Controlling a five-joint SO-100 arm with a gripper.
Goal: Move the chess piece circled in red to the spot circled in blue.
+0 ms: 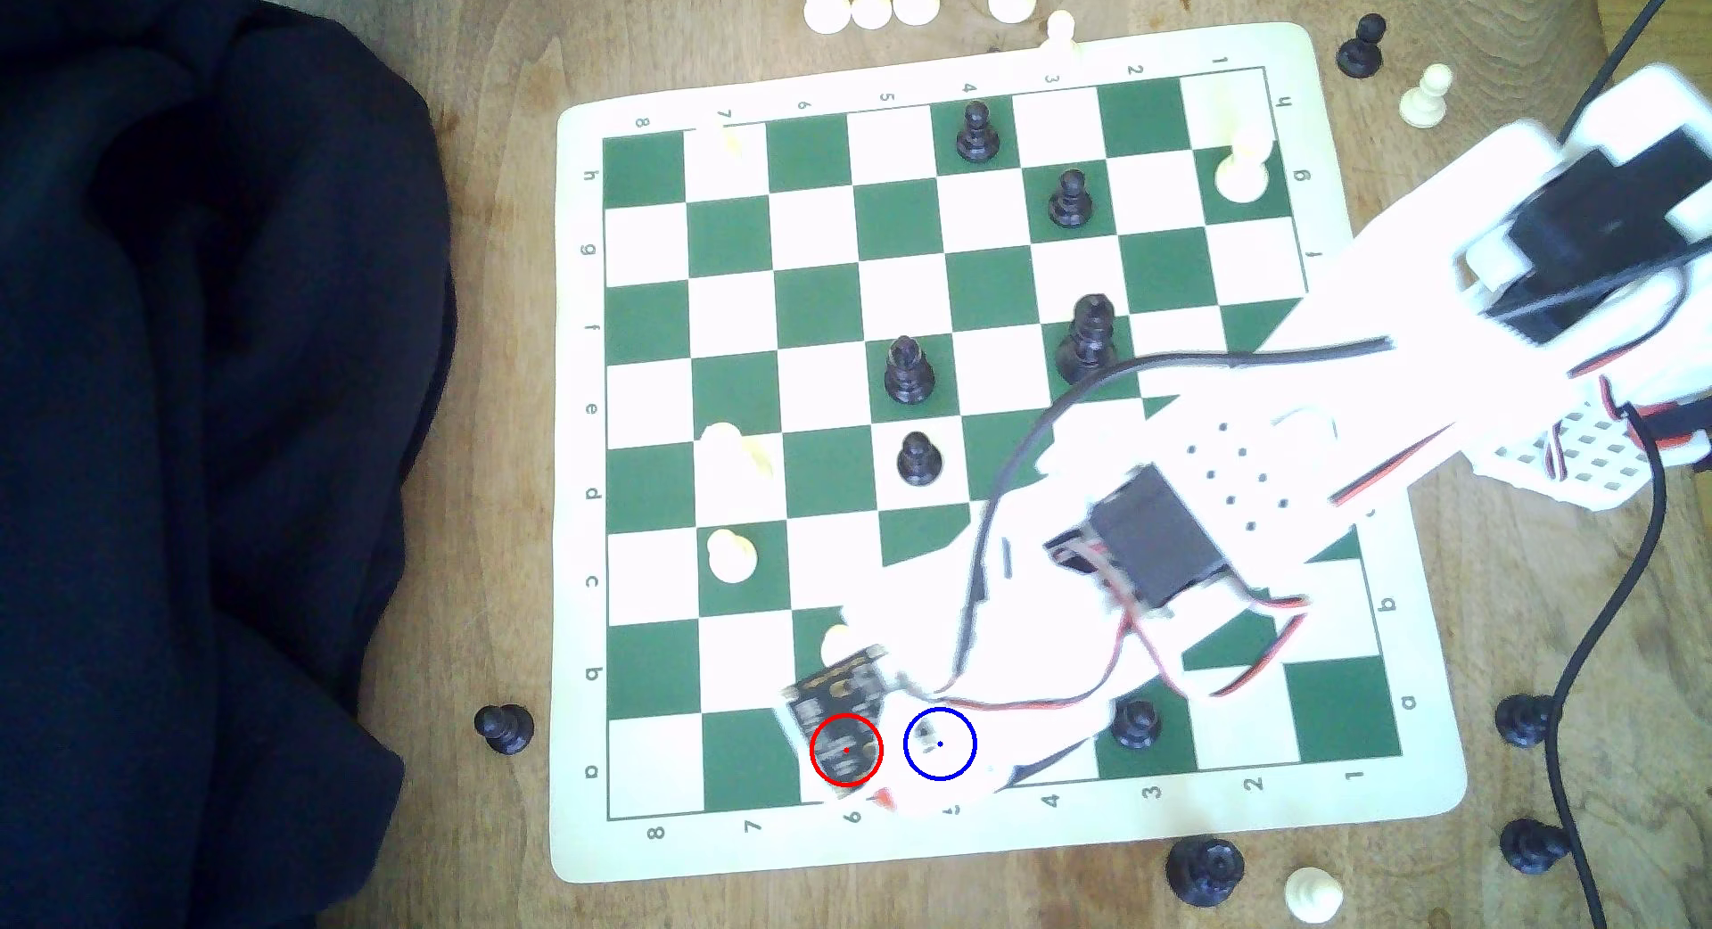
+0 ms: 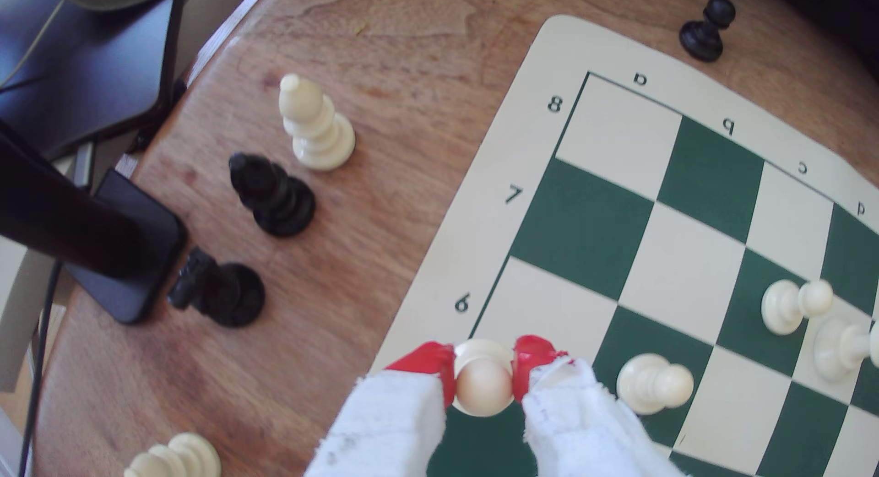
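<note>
My gripper (image 2: 483, 363) has red-tipped fingers (image 2: 430, 360) wrapped in white padding, and it is shut on the chess piece (image 2: 483, 386), a cream pawn held by its round head. The pawn's base sits over the board's near edge by the row label 6, with a dark green square just beside it. I cannot tell whether the base touches the board. In the exterior view the white arm (image 1: 1158, 522) reaches over the board's lower edge. The red circle (image 1: 846, 749) lies on the wrist's black circuit board. The spot, ringed in blue (image 1: 939, 744), is covered by the bright arm.
Another cream pawn (image 2: 654, 384) stands one square from the held one. A black pawn (image 1: 1135, 721) stands on the bottom row to the exterior view's right of the blue ring. Off the board lie black pieces (image 2: 273, 196), a cream bishop (image 2: 316, 125) and a black stand (image 2: 128, 258). Dark cloth (image 1: 185, 429) covers the exterior view's left.
</note>
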